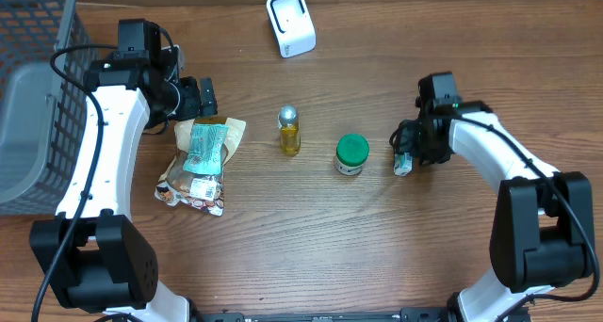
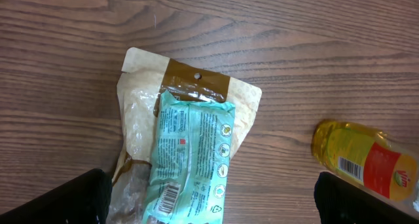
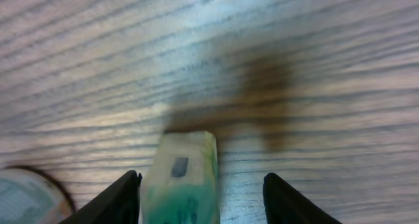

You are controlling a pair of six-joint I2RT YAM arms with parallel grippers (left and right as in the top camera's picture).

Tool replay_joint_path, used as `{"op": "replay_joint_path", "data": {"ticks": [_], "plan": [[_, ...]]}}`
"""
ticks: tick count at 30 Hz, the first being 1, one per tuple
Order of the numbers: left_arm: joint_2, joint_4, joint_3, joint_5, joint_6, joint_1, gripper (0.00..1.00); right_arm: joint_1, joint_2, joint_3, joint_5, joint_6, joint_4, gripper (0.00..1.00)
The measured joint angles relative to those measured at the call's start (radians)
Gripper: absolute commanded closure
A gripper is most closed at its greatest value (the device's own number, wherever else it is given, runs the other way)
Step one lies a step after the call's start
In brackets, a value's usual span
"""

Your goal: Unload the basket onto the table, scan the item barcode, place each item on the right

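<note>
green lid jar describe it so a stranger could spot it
Start at the white scanner at the far edge of the table. Come nearer and slightly right to the short jar. Unlike the yellow bottle beside it, it has a round green lid.

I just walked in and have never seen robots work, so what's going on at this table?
Two robot arms work over a wooden table of small groceries. The right gripper is down around a small green-and-white pack, fingers open either side, not clamped. The left gripper hangs wide open above a teal packet lying on a tan pouch. A yellow bottle, a green-lidded jar and a white device stand apart, untouched.
</note>
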Motion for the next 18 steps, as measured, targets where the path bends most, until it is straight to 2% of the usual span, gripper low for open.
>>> {"op": "replay_joint_path", "data": {"ticks": [2,3,4,8,13,15,18], "plan": [[0.000,0.000,0.000,0.000,0.000,0.000,0.00,0.000,0.000,0.058,0.014,0.002,-0.057,0.32],[0.000,0.000,0.000,0.000,0.000,0.000,0.00,0.001,0.000,0.072,0.018,-0.002,-0.071,0.20],[0.000,0.000,0.000,0.000,0.000,0.000,0.00,0.004,0.000,0.095,0.026,-0.003,-0.098,0.00],[0.000,0.000,0.000,0.000,0.000,0.000,0.00,0.013,0.000,0.127,0.022,-0.001,-0.120,0.00],[0.000,0.000,0.000,0.000,0.000,0.000,0.01,0.013,0.000,0.127,0.018,0.002,-0.189,0.24],[0.000,0.000,0.000,0.000,0.000,0.000,0.00,0.016,0.000,0.125,0.017,0.001,-0.201,0.31],[0.000,0.000,0.000,0.000,0.000,0.000,0.00,0.027,0.000,0.105,0.018,0.001,-0.189,0.34]]}}
